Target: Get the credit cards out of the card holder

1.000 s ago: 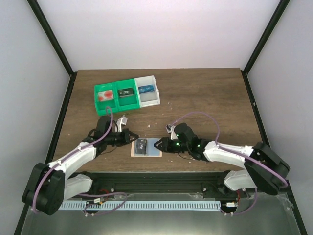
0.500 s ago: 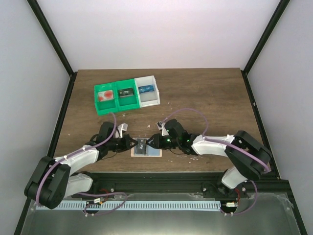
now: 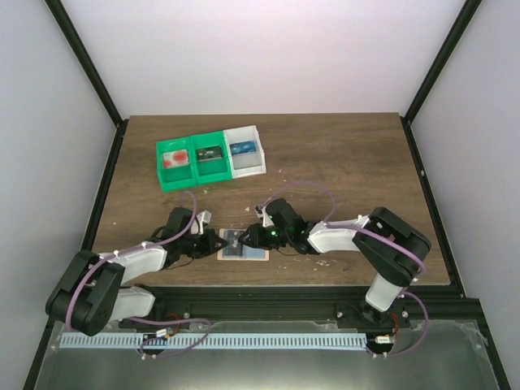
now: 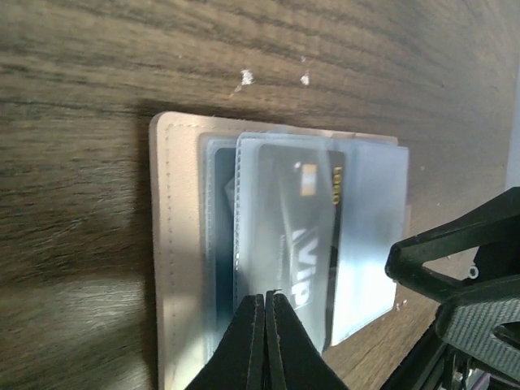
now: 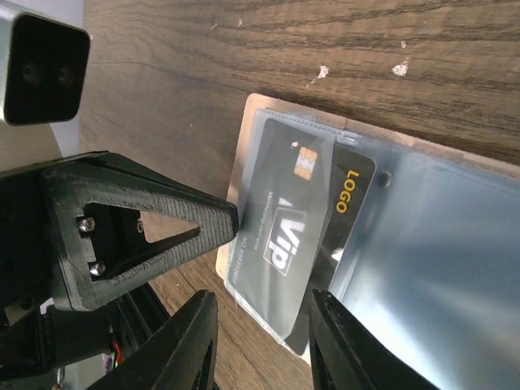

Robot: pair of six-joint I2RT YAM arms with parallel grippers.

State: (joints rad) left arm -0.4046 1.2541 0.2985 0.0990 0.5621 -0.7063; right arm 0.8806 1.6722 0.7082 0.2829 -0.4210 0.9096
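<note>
The tan card holder (image 3: 258, 250) lies flat near the table's front edge, its grey-blue pockets (image 5: 439, 244) facing up. A dark credit card (image 4: 305, 219) marked "VIP" sits inside a translucent pocket. My left gripper (image 4: 266, 296) is shut, and its tip rests on the pocket's left edge beside the card. From the other side, my right gripper (image 5: 262, 325) is open, with one jaw on either side of the near end of the card (image 5: 288, 219). I cannot tell whether the jaws touch it. In the top view the left gripper (image 3: 221, 240) and the right gripper (image 3: 246, 237) meet over the holder.
A green tray (image 3: 180, 175) at the back left holds a red and white card (image 3: 173, 158) and a dark card (image 3: 210, 153). The white tray (image 3: 248, 169) beside it holds a blue card (image 3: 242, 149). Small white crumbs lie on the wood.
Both arms have closed in on the card holder. The left gripper came down onto its edge. The right gripper moved left across the holder to the dark card.
</note>
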